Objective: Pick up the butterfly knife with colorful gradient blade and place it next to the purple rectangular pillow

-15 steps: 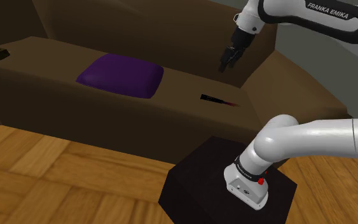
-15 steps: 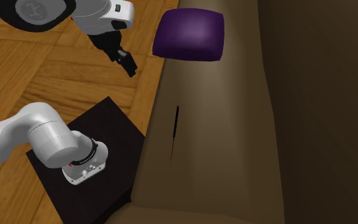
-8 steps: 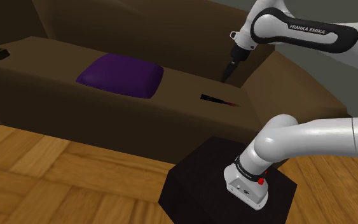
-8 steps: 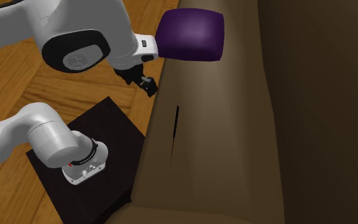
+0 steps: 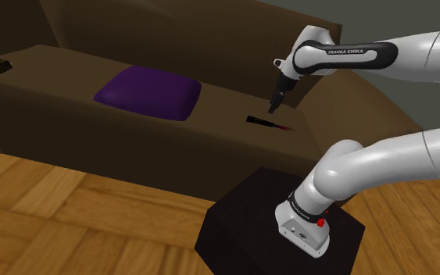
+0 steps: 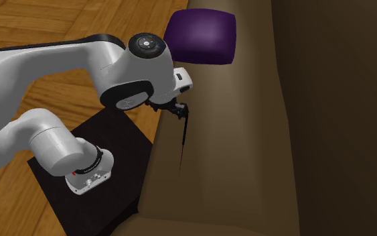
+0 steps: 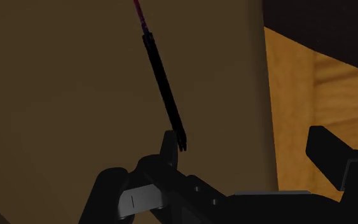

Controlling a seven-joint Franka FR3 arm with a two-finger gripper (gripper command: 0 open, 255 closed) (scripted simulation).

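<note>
Poised low over the brown sofa (image 5: 54, 86) seat with the black gripper (image 5: 273, 101), just above the butterfly knife (image 5: 266, 121). In the wrist view, with fingers (image 7: 168, 143) spread wide and pinching nothing; with one fingertip right by the knife's dark handle end, perhaps touching it, hard to tell. Lying flat on the cushion, thin and black, with a reddish-purple tip at the end away from the hand. Well apart from the purple pillow (image 5: 149, 92), which lies toward the shoulder view's left on the same seat. Below, beside the sofa front, a black stand (image 5: 241, 226) on a wooden floor (image 5: 69, 226).
</note>
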